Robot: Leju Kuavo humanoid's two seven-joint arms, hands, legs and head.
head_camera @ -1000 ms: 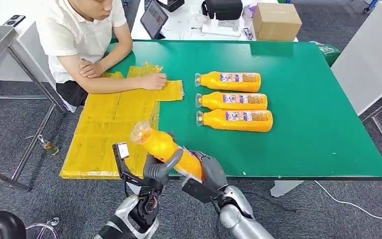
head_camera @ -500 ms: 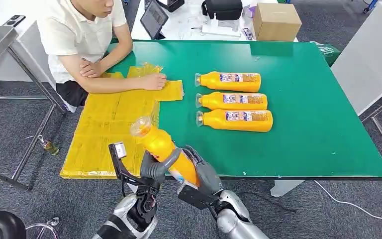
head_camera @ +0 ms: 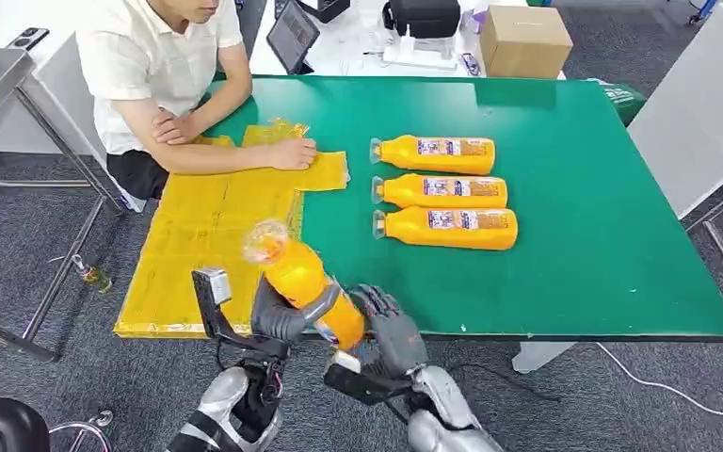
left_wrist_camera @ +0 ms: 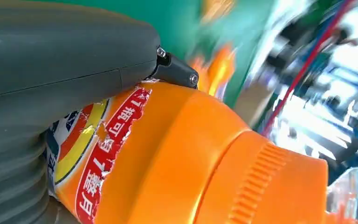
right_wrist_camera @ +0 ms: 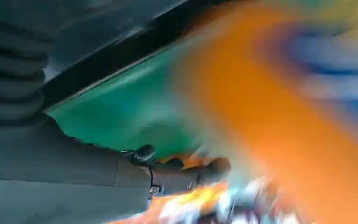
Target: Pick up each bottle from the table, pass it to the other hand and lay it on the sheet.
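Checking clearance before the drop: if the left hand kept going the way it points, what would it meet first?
Likely nothing on the table, as the yellow sheet lies lower than the left hand holding the orange bottle; depth is unclear.

Four orange bottles in all, three (head_camera: 433,153) (head_camera: 440,191) (head_camera: 445,228) lying on the green table (head_camera: 602,217) and one (head_camera: 303,282) held up, plus one yellow sheet (head_camera: 198,245), one person (head_camera: 151,66), one cardboard box (head_camera: 524,40) and perhaps one tablet (head_camera: 292,36).

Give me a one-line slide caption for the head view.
Left hand grips an orange bottle beside the right hand, near the yellow sheet.
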